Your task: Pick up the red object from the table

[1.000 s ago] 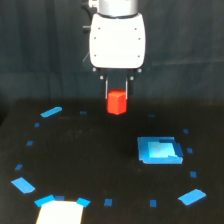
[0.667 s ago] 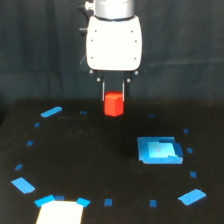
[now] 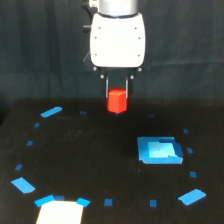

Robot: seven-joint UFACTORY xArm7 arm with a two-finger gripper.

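The red object (image 3: 117, 101) is a small chunky red-orange block hanging in the air above the far middle of the black table (image 3: 90, 150). My gripper (image 3: 117, 97) is shut on the red object, its two thin dark fingers (image 3: 107, 89) pressed against the block's sides. The white gripper body fills the upper centre of the exterior view and hides the top of the fingers.
A flat blue square (image 3: 159, 150) lies on the table at the exterior view's right. Small blue tape marks form a rough ring, including a strip (image 3: 51, 111) at the far left and a piece (image 3: 192, 196) at the near right. A white patch (image 3: 60, 212) sits at the near edge.
The gripper has risen a little with the red object still held in it. The table's blue shapes have not moved.
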